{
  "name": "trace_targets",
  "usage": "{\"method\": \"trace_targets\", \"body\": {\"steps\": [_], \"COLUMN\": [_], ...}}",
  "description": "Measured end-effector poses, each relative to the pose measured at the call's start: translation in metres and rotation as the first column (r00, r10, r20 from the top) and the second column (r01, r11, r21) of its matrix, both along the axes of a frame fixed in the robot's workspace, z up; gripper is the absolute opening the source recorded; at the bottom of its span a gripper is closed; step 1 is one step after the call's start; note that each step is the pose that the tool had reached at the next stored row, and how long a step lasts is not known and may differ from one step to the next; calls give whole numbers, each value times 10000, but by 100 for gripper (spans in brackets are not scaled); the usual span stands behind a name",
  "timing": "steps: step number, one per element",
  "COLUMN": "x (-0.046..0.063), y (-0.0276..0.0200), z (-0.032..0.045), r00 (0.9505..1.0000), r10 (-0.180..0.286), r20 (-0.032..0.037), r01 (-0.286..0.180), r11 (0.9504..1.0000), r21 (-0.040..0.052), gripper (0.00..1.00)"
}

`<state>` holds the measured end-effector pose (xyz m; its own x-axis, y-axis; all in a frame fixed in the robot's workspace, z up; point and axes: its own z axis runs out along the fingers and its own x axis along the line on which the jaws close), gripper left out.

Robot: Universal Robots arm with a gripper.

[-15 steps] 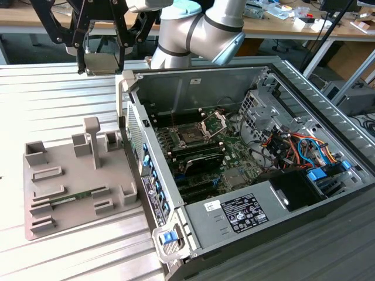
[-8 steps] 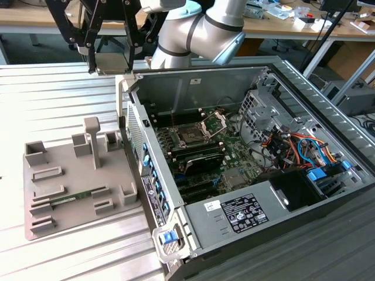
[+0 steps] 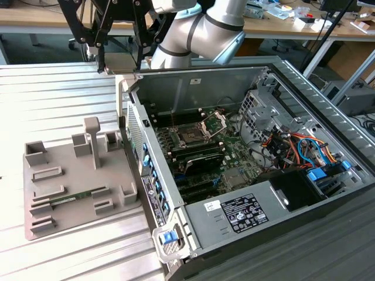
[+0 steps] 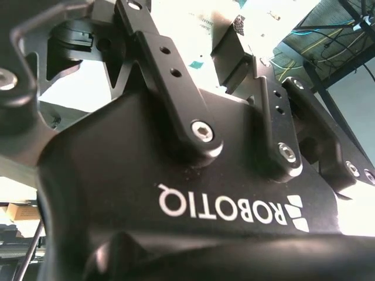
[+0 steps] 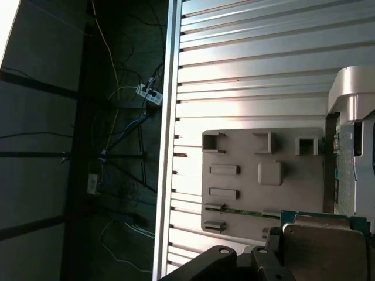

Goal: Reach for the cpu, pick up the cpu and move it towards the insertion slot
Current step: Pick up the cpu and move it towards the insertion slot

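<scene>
The cpu (image 5: 328, 246), a flat square chip with a pale cream metal top and a green edge, sits between the black fingers (image 5: 270, 241) in the first wrist view. In the exterior view my gripper (image 3: 120, 65) hangs above the open computer case's back corner, on the exterior view's left, shut on the cpu. The insertion slot (image 3: 190, 136) is a dark square socket on the green board inside the case, with its silver frame (image 3: 214, 123) hinged up. It lies lower and toward the exterior view's right of the gripper. The second wrist view shows the black finger links (image 4: 176, 76) close up.
A grey fixture plate (image 3: 58, 225) lies beside the case on the slatted metal table (image 3: 53, 93), holding a green memory stick (image 3: 76, 197) and a tall bare post (image 3: 92, 140). The case walls (image 3: 199, 88), drive cage and coloured cables (image 3: 293, 146) crowd the socket's surroundings.
</scene>
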<state>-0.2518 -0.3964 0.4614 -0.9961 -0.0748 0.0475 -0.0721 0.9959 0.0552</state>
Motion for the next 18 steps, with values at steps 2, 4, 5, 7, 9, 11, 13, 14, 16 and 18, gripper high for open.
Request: {"method": "trace_targets", "body": {"steps": [2, 4, 5, 7, 9, 11, 13, 14, 16, 18], "x": [24, 48, 63, 138, 314, 335, 369, 385, 411, 429], "y": [0, 0, 0, 0, 0, 0, 0, 0, 0, 0], "z": [0, 0, 0, 0, 0, 0, 0, 0, 0, 0], "r00": [10000, 10000, 10000, 10000, 10000, 10000, 10000, 10000, 10000, 10000], "r10": [0, 1, 1, 0, 0, 0, -1, 0, 0, 1], "r20": [0, 0, 0, 0, 0, 0, -1, 0, 0, 0], "r01": [0, -1, -1, 0, 0, 0, 1, 0, 0, -1], "r11": [10000, 10000, 10000, 10000, 10000, 10000, 10000, 10000, 10000, 10000], "r21": [0, 0, 0, 0, 0, 0, -1, 0, 0, 0], "gripper": [55, 55, 55, 55, 55, 55, 55, 55, 55, 55]}}
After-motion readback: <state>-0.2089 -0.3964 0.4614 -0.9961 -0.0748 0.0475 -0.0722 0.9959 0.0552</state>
